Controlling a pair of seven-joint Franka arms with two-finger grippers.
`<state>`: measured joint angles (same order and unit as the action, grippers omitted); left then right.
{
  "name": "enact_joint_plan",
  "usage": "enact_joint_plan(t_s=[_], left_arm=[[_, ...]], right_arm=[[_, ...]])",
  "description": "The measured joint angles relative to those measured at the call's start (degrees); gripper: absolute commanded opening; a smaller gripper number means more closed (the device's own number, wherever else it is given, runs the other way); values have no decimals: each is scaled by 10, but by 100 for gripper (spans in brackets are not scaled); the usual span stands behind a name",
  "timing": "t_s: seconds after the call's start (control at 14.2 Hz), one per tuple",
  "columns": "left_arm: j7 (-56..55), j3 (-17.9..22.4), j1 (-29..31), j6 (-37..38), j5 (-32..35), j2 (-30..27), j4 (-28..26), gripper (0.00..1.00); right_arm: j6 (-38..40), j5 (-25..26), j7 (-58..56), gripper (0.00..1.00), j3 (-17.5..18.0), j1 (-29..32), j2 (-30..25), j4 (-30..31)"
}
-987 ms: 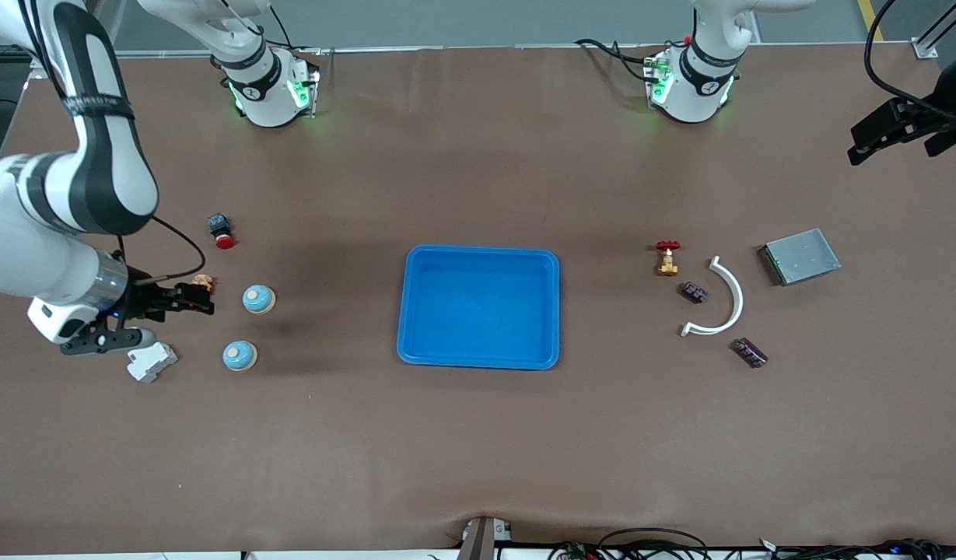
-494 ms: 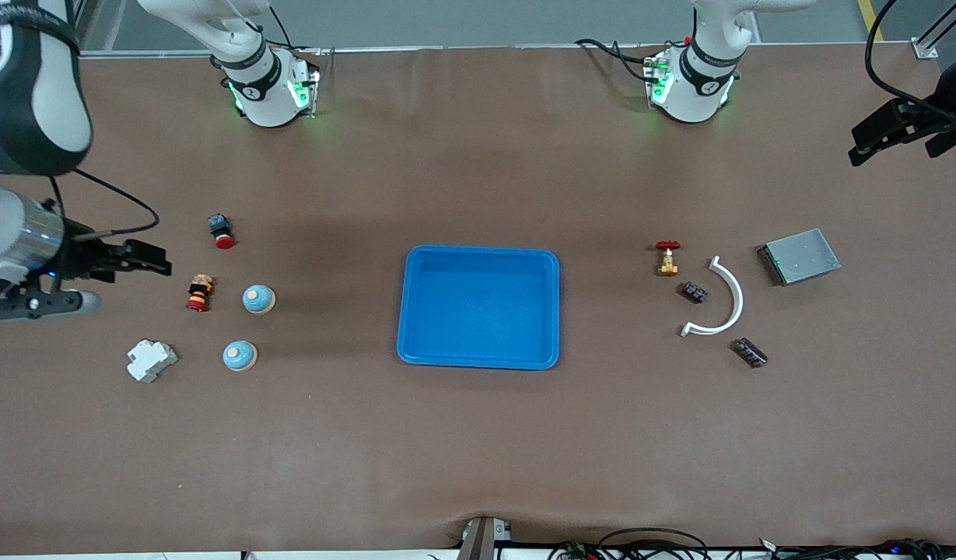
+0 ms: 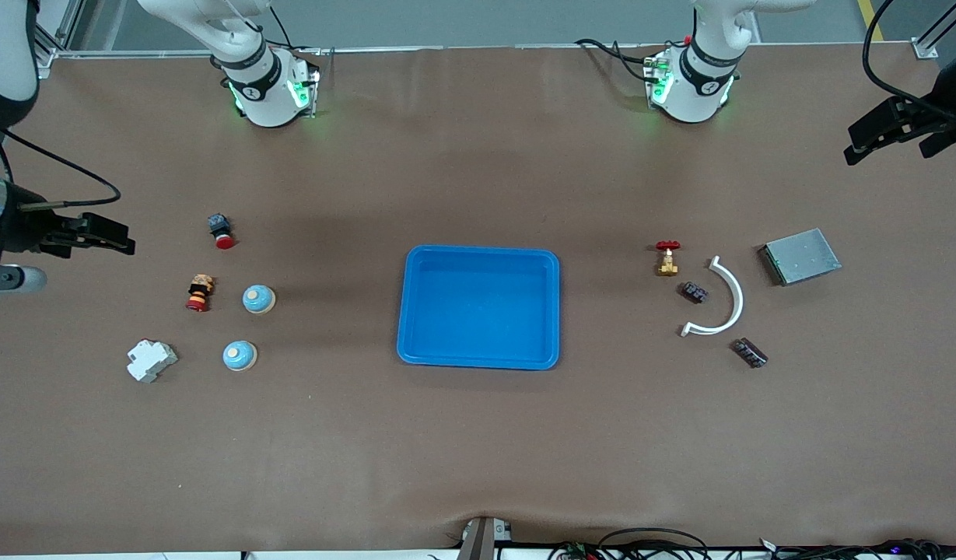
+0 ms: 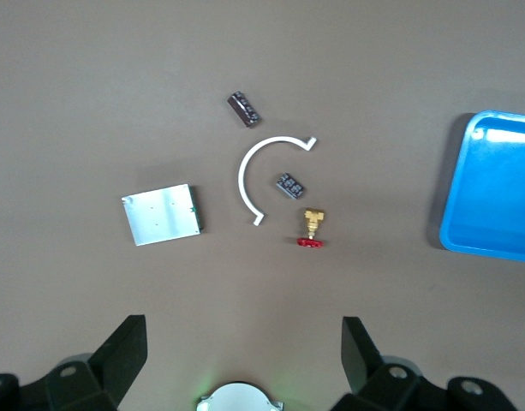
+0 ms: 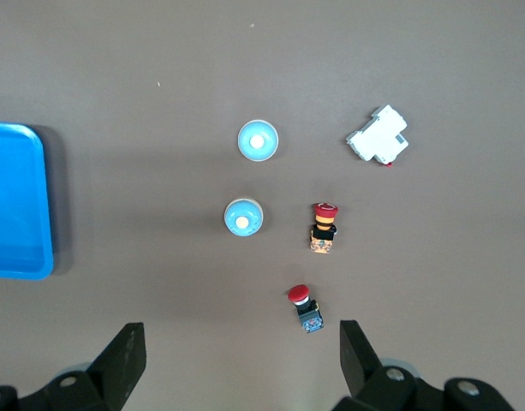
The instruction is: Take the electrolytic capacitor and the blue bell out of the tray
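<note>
Tray (image 3: 479, 257) sits mid-tabletop, and nothing lies in it. Both task items look already out, as I judge it.

Blue bells: two, on the tabletop toward the right arm's end. One (image 3: 258, 299) is farther from the front camera, the other (image 3: 239, 355) nearer. Domed, smooth, likely light and slippery on the crown. I would pinch low across the base rim, not the dome.

Capacitors: two small dark parts toward the left arm's end. One (image 3: 694, 292) lies inside the curve of the white arc piece (image 3: 728, 299), the other (image 3: 749, 352) just outside its bend. Stiff, very light, probably prone to rolling or flicking away. I would grip across the body, not the leads.

Pose: right fingers (image 3: 112, 233) hang high over the right arm's end of the tabletop, spread wide, holding nothing. Left fingers (image 3: 863, 148) hang high over the left arm's end, also spread wide and empty. Both wrists look straight down.
</note>
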<state>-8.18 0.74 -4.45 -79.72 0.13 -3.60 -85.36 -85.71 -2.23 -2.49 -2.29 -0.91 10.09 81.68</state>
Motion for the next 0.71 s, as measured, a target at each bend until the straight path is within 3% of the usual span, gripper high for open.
enact_joint_plan(t_s=[0.71], left_arm=[[0,4,2,0,0,3,2,100]], right_arm=[[8,0,11,100,-3,27,-20,-4]])
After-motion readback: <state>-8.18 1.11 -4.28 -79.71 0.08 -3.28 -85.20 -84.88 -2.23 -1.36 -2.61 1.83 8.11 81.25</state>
